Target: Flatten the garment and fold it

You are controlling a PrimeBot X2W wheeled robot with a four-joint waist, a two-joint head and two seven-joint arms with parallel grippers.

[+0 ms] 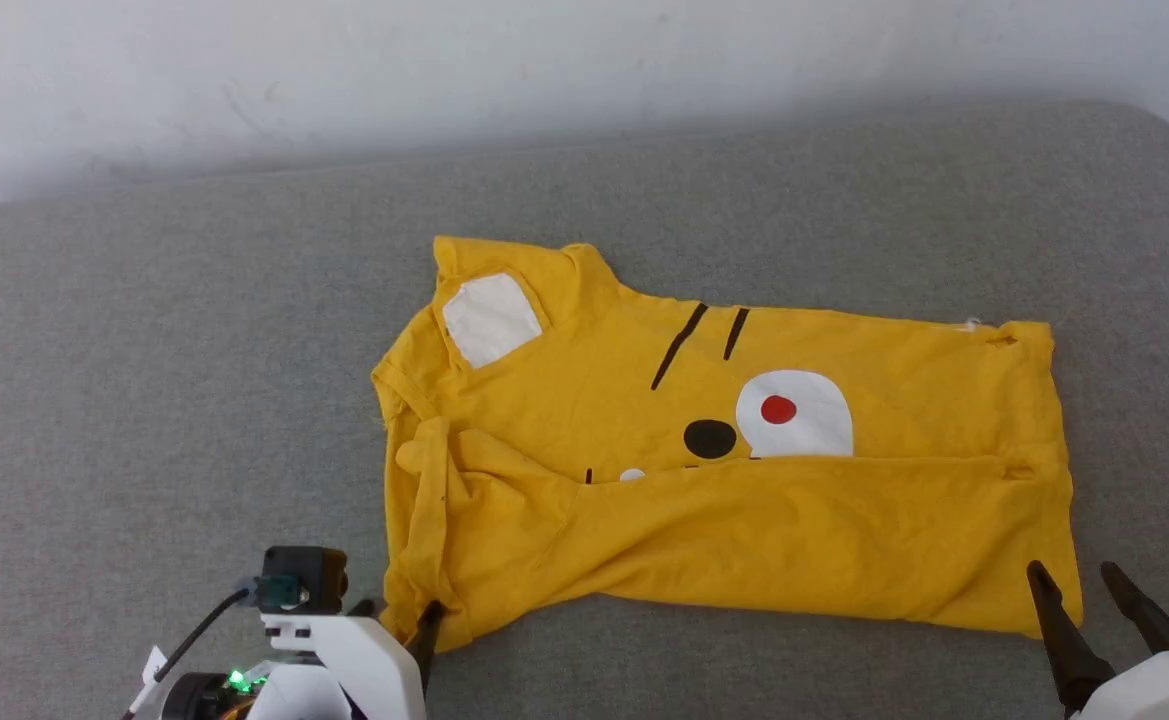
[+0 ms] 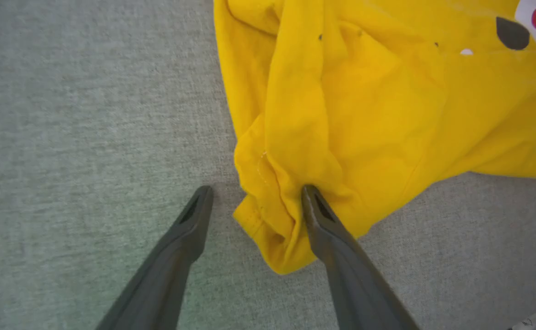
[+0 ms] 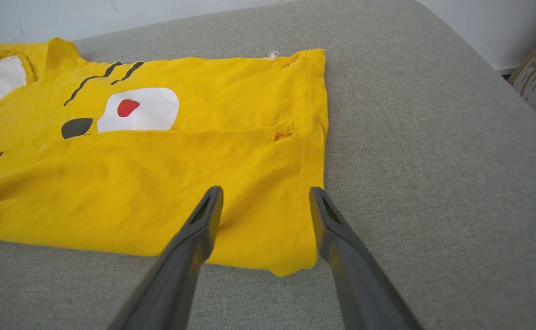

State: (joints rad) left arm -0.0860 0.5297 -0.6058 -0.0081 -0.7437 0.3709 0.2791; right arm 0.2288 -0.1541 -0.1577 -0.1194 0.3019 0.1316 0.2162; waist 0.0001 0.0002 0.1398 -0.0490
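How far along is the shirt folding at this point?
Done: the garment lies spread on the grey cushion, near edge folded over part of the print. In hand: left gripper and right gripper, both open, sit at its near corners, gripping nothing. Left: smoothing the bunched left corner, remaining folds.

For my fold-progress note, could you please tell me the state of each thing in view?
garment, spread on the grey cushion, near edge folded over its front, left end bunched
left hand, open, astride the bunched corner
right hand, open, above the near right corner
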